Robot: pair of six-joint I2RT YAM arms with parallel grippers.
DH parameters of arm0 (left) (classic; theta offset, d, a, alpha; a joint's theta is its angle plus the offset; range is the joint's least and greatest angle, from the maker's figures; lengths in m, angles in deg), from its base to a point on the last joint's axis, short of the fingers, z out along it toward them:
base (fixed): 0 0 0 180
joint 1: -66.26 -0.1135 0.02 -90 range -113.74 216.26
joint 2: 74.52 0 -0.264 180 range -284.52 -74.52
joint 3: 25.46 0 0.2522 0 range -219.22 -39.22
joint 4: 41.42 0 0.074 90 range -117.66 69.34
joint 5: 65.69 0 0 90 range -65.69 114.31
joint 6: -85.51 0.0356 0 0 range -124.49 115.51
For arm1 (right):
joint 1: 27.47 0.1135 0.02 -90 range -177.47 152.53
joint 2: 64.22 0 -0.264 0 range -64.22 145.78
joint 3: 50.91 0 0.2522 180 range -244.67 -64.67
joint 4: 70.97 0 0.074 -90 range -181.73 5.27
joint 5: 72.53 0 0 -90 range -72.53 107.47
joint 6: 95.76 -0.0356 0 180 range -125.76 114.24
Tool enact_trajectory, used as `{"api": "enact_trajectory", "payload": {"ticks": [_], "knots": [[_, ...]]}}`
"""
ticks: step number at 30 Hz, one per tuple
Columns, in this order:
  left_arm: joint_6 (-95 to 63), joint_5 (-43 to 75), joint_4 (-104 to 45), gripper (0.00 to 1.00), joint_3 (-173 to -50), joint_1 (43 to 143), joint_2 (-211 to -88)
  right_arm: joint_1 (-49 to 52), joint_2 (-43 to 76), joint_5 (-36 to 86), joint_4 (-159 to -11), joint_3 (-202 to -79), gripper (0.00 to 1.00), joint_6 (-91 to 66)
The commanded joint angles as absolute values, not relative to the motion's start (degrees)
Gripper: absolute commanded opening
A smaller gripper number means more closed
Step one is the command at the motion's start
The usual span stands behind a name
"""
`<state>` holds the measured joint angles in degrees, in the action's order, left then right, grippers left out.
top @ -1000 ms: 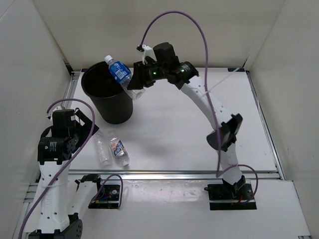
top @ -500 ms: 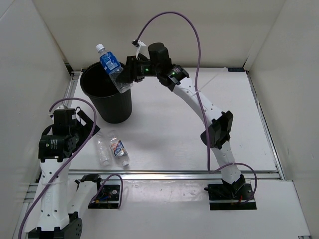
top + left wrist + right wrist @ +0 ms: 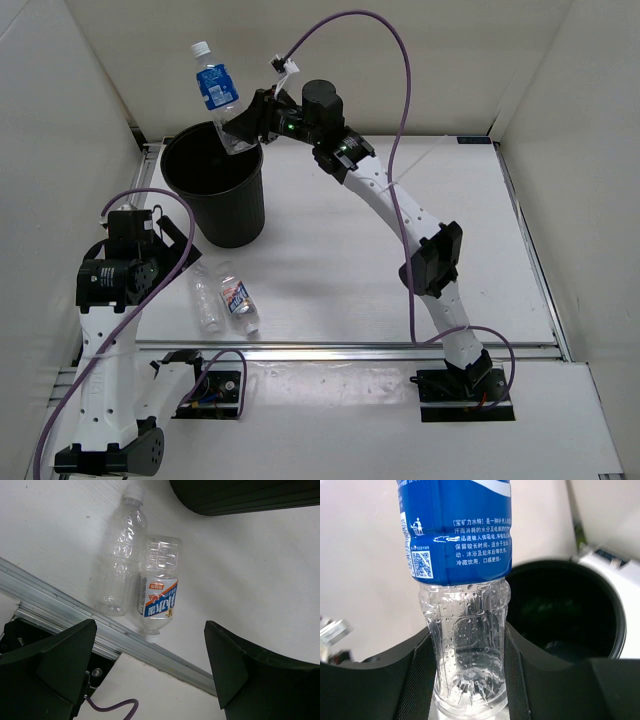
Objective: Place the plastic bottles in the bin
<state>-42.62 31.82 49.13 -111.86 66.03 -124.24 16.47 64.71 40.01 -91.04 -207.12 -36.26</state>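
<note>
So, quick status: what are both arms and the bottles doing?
Right tool shut on blue-label bottle, held high at bin rim. Left tool open, hovering over plain clear bottle and white-red-blue label bottle. Nothing seen blocking bin mouth.

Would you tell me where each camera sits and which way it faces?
Top external: above and behind, looking down at the table; left arm, right arm show.
Left wrist: faces down at the plain bottle and labelled bottle; open left gripper shows.
Right wrist: faces the bin past the blue-label bottle in the shut right gripper.
Shared: top and right wrist show that bottle and bin.
</note>
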Motion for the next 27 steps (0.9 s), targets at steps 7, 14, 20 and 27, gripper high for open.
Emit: {"api": "enact_trajectory", "payload": {"ticks": [7,14,20,27], "knots": [[-40.4,30.3,52.8,1.0,-115.2,66.3,-123.7,16.9,71.2,37.1,-81.5,-210.0,0.5,-35.0],[-43.0,29.8,50.5,1.0,-111.8,66.3,-123.7,16.9,66.1,34.6,-90.6,-208.5,1.0,-27.7],[-44.7,28.3,44.9,1.0,-104.0,66.3,-121.7,14.5,54.9,32.1,-99.6,-205.3,1.0,-24.6],[-45.8,27.1,33.8,1.0,-88.9,66.3,-120.0,12.7,42.8,34.2,-109.7,-198.9,1.0,-24.0]]}}
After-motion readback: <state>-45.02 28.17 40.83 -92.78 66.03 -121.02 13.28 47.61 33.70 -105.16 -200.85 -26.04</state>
